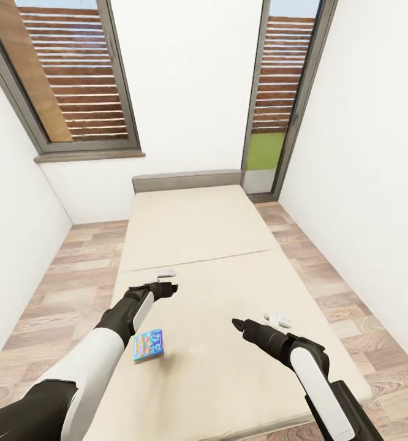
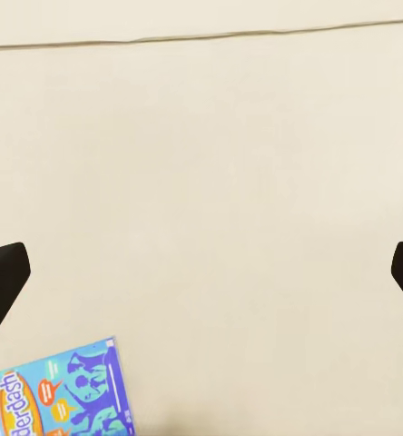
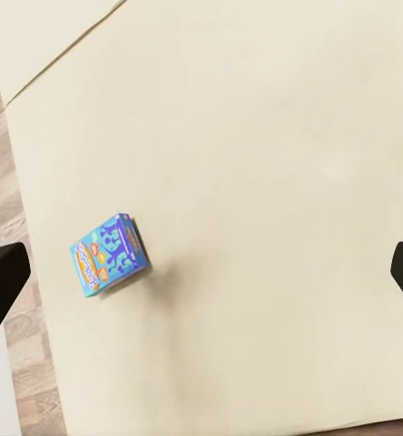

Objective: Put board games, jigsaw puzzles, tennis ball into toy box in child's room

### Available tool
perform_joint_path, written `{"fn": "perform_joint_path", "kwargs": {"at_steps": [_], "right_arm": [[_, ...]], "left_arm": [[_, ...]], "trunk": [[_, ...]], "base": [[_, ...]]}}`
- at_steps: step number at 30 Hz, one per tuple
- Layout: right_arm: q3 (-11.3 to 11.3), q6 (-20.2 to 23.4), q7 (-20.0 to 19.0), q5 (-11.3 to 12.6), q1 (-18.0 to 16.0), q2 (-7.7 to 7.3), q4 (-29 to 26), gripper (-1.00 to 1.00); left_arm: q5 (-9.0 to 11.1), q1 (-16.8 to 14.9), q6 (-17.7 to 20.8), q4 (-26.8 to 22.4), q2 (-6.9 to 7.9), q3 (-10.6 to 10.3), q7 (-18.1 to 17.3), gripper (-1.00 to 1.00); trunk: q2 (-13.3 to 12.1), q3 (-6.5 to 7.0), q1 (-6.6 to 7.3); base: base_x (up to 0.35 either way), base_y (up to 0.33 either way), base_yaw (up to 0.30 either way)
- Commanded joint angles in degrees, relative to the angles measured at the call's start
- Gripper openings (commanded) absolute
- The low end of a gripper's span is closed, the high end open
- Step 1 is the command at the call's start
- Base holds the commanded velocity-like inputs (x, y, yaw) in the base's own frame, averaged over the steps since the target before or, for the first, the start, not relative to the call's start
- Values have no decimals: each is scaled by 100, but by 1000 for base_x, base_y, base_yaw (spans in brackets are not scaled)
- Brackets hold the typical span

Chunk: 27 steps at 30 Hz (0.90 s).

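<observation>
One board game (image 1: 149, 345) lies on bed (image 1: 228, 367) near its left edge, not yet picked. Left hand (image 1: 167, 283) and right hand (image 1: 253, 321) both wide open, empty. Early stage.

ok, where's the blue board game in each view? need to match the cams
Head view: blue board game lies on the bed, low and left of centre, beside the left forearm.
Left wrist view: cut off at the bottom-left corner.
Right wrist view: left of centre, near the mattress edge by the wood floor.
Shared landmark: the thin seam across the mattress.
</observation>
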<state>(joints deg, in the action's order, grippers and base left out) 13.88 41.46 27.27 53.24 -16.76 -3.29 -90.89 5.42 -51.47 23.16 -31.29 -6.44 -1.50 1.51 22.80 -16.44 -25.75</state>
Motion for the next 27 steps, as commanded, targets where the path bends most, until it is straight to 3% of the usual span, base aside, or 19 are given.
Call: {"fn": "perform_joint_path", "kwargs": {"at_steps": [1,27], "right_arm": [[9,3,59,55,-7,-5,-8,100],[9,3,59,55,-5,-5,-8,100]], "left_arm": [[56,-3,31,-9,3,-16,16,100],[55,-3,31,-9,3,-17,16,100]], "trunk": [[11,-17,-3],[11,-249,-3]], "base": [[0,0,0],[0,0,0]]}}
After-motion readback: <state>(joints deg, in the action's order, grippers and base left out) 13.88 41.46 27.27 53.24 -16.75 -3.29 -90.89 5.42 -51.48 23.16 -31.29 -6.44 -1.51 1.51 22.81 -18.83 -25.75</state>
